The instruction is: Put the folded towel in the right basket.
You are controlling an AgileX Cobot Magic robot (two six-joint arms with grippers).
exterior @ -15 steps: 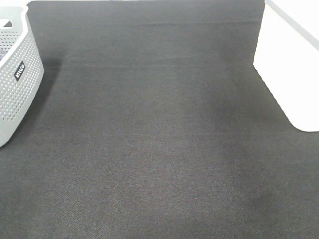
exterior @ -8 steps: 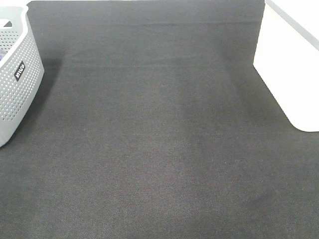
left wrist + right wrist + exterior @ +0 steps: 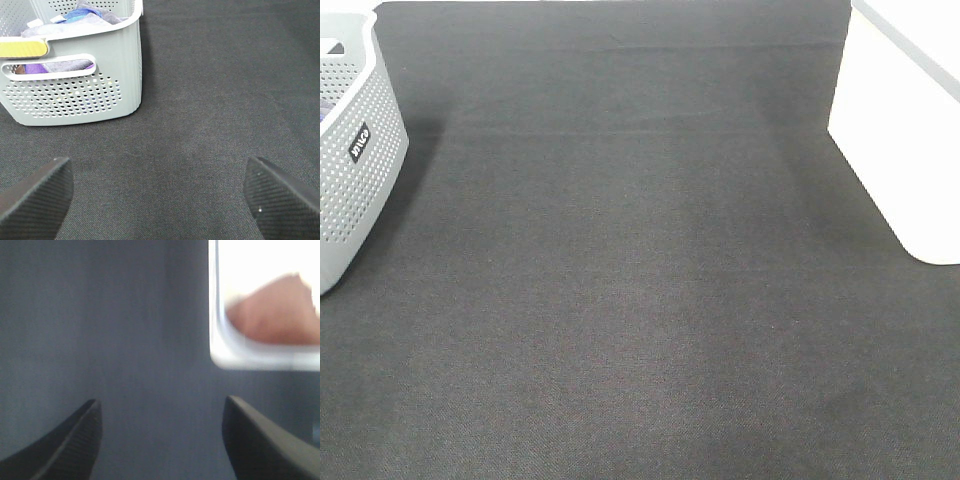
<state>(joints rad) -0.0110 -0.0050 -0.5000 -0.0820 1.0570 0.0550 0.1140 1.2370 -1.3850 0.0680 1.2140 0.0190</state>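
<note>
The right basket [image 3: 905, 120] is bright white and stands at the right edge of the dark cloth-covered table. In the blurred right wrist view a rust-brown folded towel [image 3: 275, 310] lies inside this white basket [image 3: 220, 357]. My right gripper [image 3: 160, 440] is open and empty, over the dark cloth just outside the basket's corner. My left gripper [image 3: 157, 195] is open and empty, high over the cloth in front of the grey perforated basket [image 3: 70, 95]. Neither gripper shows in the exterior high view.
The grey perforated basket [image 3: 350, 160] with a black label stands at the left edge and holds several cloths [image 3: 82, 17], purple, blue and grey. The dark table cloth [image 3: 640, 280] spreads between the two baskets.
</note>
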